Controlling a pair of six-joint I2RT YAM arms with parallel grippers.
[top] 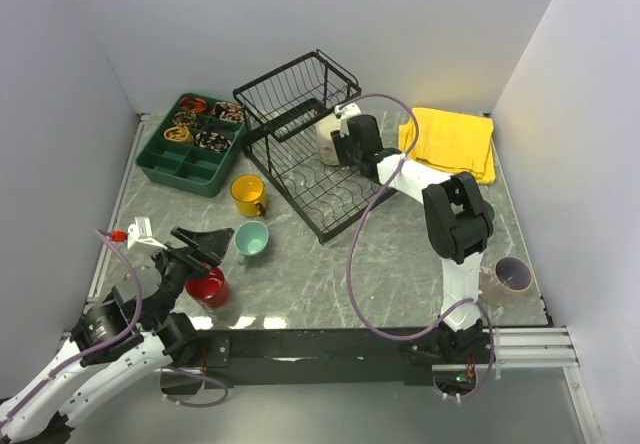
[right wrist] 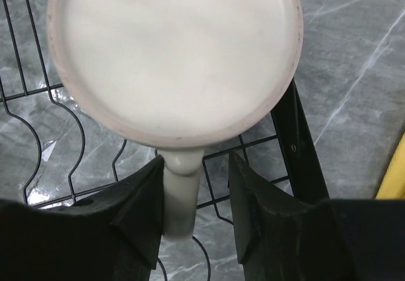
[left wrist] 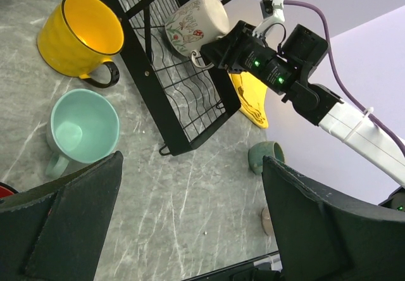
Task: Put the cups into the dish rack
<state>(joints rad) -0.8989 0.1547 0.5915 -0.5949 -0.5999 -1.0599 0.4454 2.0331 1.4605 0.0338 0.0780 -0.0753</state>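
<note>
The black wire dish rack (top: 300,149) stands at mid-back. A cream flowered mug (top: 328,136) rests on its slotted tray, pale base (right wrist: 171,47) toward the right wrist camera. My right gripper (right wrist: 197,167) is open around the mug's handle (right wrist: 180,195): the left jaw touches it, the right jaw stands clear. On the table lie the yellow mug (top: 247,194), teal mug (top: 250,239) and red mug (top: 208,288). The pink mug (top: 510,277) sits far right, and a grey-green mug (left wrist: 266,156) sits past the rack. My left gripper (left wrist: 191,167) is wide open and empty over bare table.
A green compartment tray (top: 190,146) with small items stands at back left, beside the rack. A yellow cloth (top: 450,142) lies at back right. The right arm (top: 455,214) reaches over the table's right half. White walls close in three sides.
</note>
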